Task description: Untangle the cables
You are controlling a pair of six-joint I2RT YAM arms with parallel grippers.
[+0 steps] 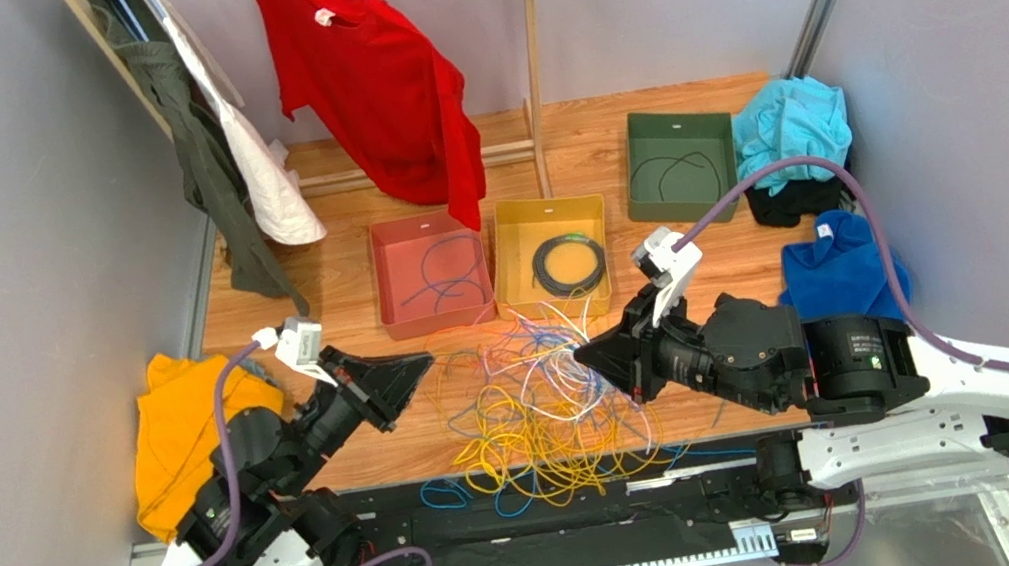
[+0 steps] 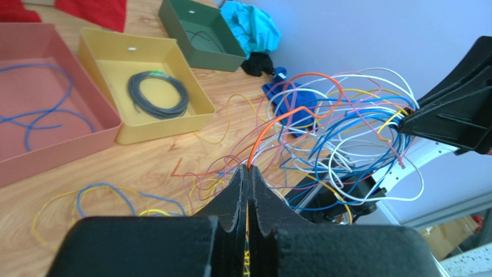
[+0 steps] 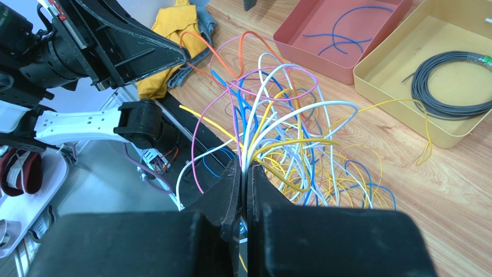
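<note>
Cable (image 1: 441, 271) in red bin (image 2: 58, 153), coil (image 2: 159, 114) in yellow bin (image 2: 156, 130)

cables (image 1: 542, 422) block centre; red tray (image 1: 409, 313) behind

No text, label or number can be read.

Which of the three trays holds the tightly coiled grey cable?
The yellow tray, the middle one. The red tray holds a loose blue wire; the green tray a thin dark loop.
</note>
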